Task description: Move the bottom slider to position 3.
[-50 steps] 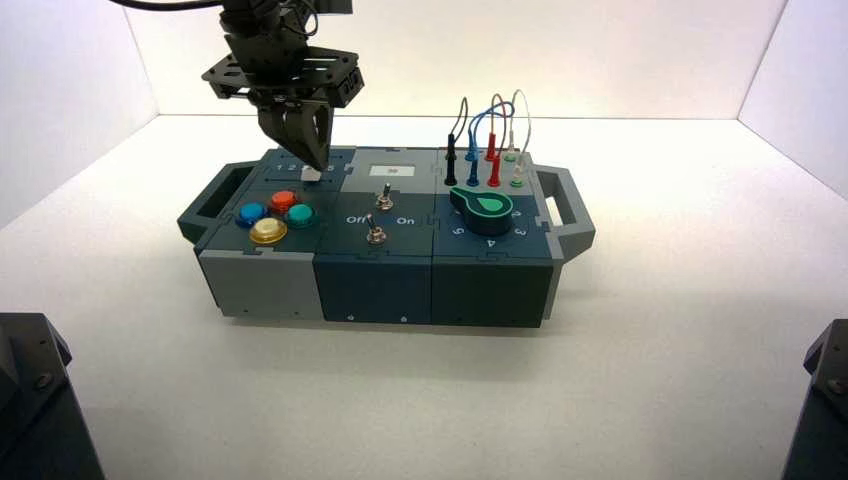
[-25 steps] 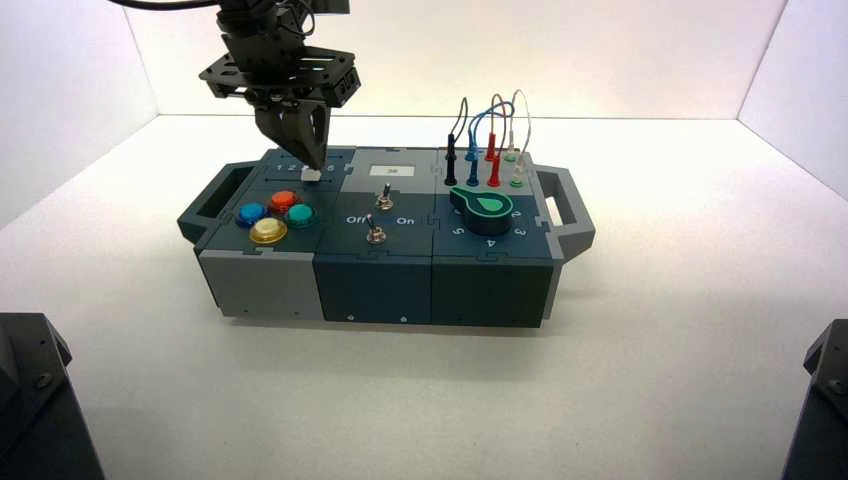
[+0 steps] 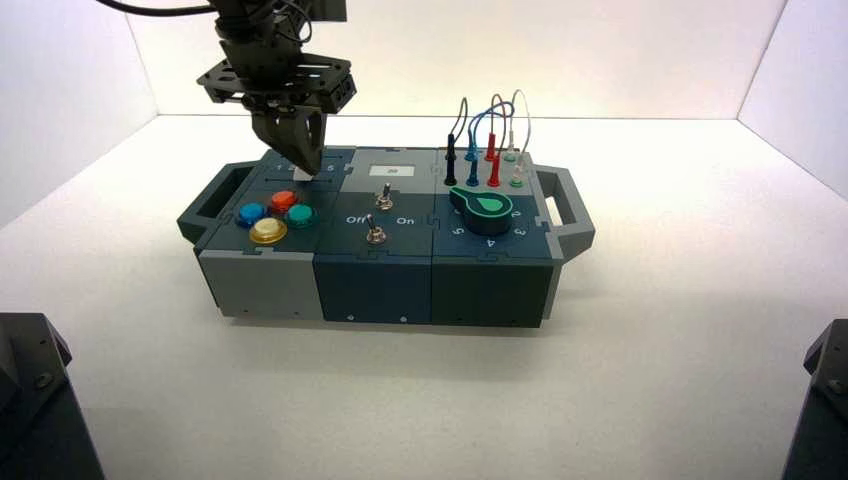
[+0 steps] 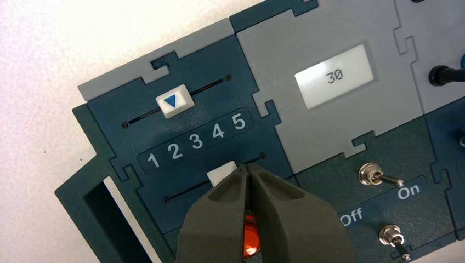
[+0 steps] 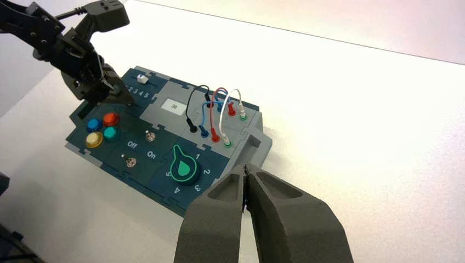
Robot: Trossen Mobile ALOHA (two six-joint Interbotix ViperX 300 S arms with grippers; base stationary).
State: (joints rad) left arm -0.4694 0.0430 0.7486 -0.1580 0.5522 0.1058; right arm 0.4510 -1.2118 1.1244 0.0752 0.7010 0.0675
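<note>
In the left wrist view the bottom slider [image 4: 221, 175], a small white knob on a thin dark track, lies below the gap between digits 3 [image 4: 196, 141] and 4 of the printed row 1-5. My left gripper [image 4: 247, 169] is shut, its tips pressed against the knob's side toward digit 5 and covering part of it. From above, the left gripper [image 3: 305, 168] stands over the box's back left panel. My right gripper [image 5: 245, 170] is shut on nothing and hangs in the air off the box's dial end.
The twin white slider [image 4: 174, 102] with a blue triangle sits on the track beyond the digits. A small display [image 4: 334, 75] reads 30. Two metal toggle switches [image 4: 375, 176], coloured round buttons [image 3: 272, 212], the green dial [image 3: 487, 205] and plugged wires [image 3: 490, 150] fill the remaining panels.
The left gripper has shifted left along the slider track, pushing the white knob with it a little way toward the lower digits. The right arm has not moved.
</note>
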